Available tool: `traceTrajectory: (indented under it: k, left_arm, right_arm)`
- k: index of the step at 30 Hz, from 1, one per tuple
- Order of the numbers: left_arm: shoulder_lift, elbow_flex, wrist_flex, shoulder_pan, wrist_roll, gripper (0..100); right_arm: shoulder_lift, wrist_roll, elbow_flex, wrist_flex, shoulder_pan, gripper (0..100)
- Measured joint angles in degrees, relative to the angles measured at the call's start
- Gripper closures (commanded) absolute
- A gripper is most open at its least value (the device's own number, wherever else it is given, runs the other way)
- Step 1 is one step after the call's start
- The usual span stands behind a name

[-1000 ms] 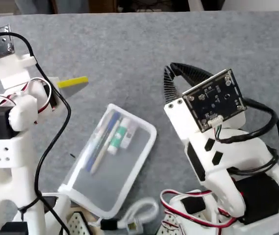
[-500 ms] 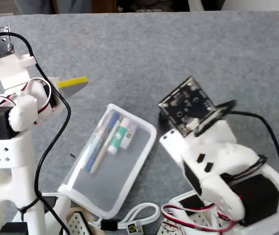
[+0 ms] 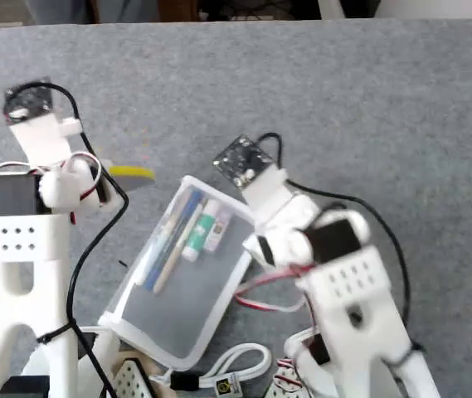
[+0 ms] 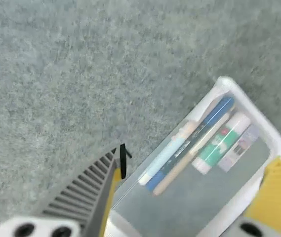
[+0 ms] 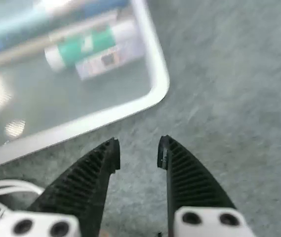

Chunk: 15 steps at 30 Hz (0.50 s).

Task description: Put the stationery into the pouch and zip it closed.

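Note:
A clear pouch (image 3: 182, 308) with a white rim lies flat in the middle of the grey table. Inside it are pens (image 3: 172, 240), a green glue stick (image 3: 201, 235) and a small eraser (image 3: 218, 230). My left gripper (image 4: 194, 182) hangs open over bare table just left of the pouch (image 4: 204, 200), one dark finger and one yellow finger (image 4: 277, 190) spread apart. My right gripper (image 5: 138, 145) is open over bare table just off the pouch's rim (image 5: 156, 91), near the glue stick (image 5: 88, 44). The right arm (image 3: 302, 240) covers that rim from above.
A white looped cable (image 3: 236, 363) lies by the pouch's near end, beside both arm bases, and shows as the cable (image 5: 7, 187) close to the right gripper. Grey table (image 3: 368, 99) stretches open toward the far and right sides.
The right arm has swung down and to the left, bringing its gripper to the pouch's right rim. The left arm has tipped forward toward the pouch.

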Motion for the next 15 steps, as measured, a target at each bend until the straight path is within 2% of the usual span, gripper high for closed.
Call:
traceTrajectory:
  k: [3,8,15]
  left_arm:
    - [0.00,5.10,-1.58,0.00,-3.34,58]
    - [0.00,10.20,-5.10,0.00,-4.22,58]
    - [0.00,11.78,-6.42,0.00,-4.84,58]
  right_arm:
    - [10.02,0.00,-1.49,0.26,0.00,85.8]
    - [26.02,0.00,-9.58,1.14,-0.09,85.8]
    - [34.46,-1.41,-17.14,1.14,-0.09,85.5]
